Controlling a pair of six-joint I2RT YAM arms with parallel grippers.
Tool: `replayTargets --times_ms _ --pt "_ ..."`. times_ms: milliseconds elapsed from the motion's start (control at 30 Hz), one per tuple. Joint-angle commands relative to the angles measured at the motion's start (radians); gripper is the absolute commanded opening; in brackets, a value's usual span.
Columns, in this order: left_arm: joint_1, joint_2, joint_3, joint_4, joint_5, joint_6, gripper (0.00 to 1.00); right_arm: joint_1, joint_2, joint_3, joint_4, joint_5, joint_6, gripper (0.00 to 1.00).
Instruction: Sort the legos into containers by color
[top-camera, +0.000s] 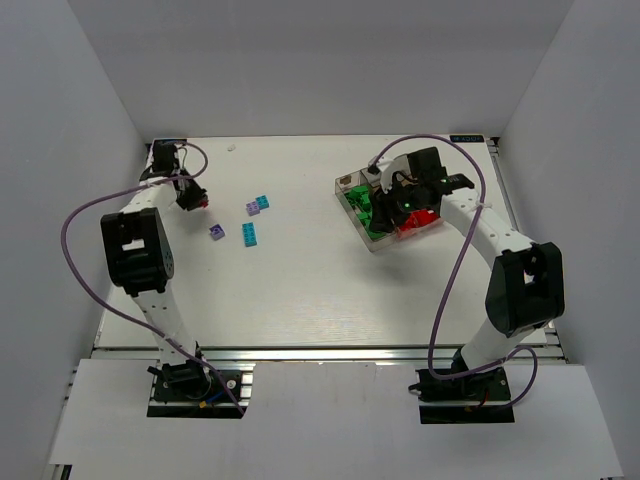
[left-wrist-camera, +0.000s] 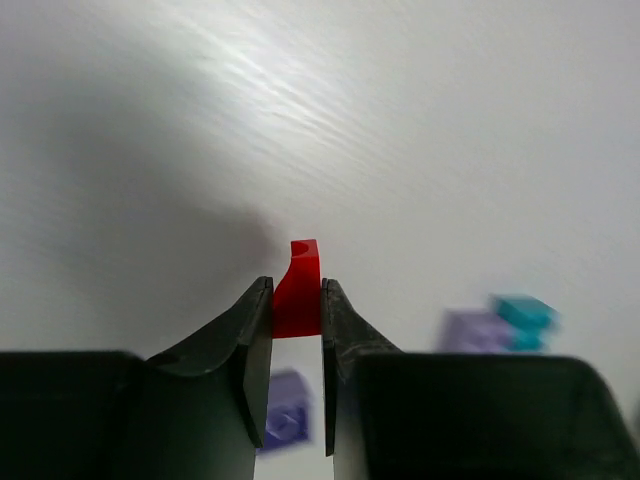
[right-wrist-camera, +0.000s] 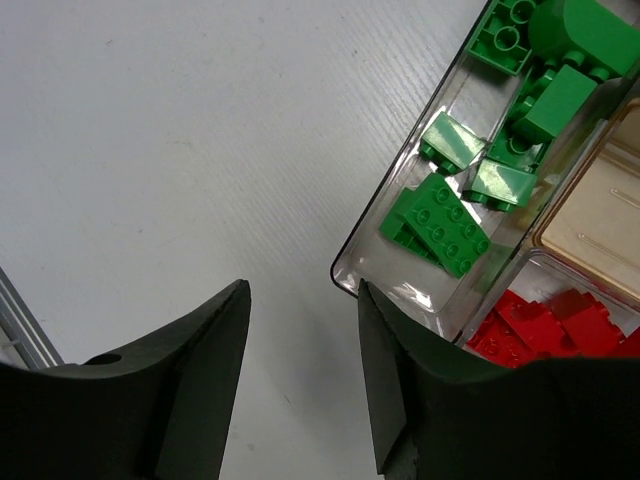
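My left gripper (top-camera: 196, 201) is shut on a red lego (left-wrist-camera: 298, 295) low over the table's far left; the brick sits pinched between both fingertips. Loose legos lie to its right: a light purple (top-camera: 252, 209) and a cyan one (top-camera: 263, 201) touching, another purple (top-camera: 217, 232) and another cyan (top-camera: 248, 234). The clear tray (top-camera: 371, 240) sits at the right; its long section holds green legos (right-wrist-camera: 440, 225), and a square one holds red legos (right-wrist-camera: 545, 325). My right gripper (right-wrist-camera: 303, 300) is open and empty, above the tray's near corner (right-wrist-camera: 366, 276).
A brownish tray compartment (right-wrist-camera: 600, 215) beside the green section shows nothing in it. White walls close in the table at the back and sides. A metal rail (top-camera: 330, 352) runs along the near edge. Purple cables loop from both arms.
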Motion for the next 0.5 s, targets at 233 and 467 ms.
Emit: replayTargets --times_ms 233,467 --pt "-0.322 -0.238 -0.057 0.391 0.564 -0.252 0.01 -0.069 -0.114 -0.022 0.271 0.208 0.354 0.00" --pt "-0.581 -0.019 0.170 0.412 0.607 -0.296 0.01 -0.164 -0.165 -0.005 0.320 0.241 0.442 0.00"
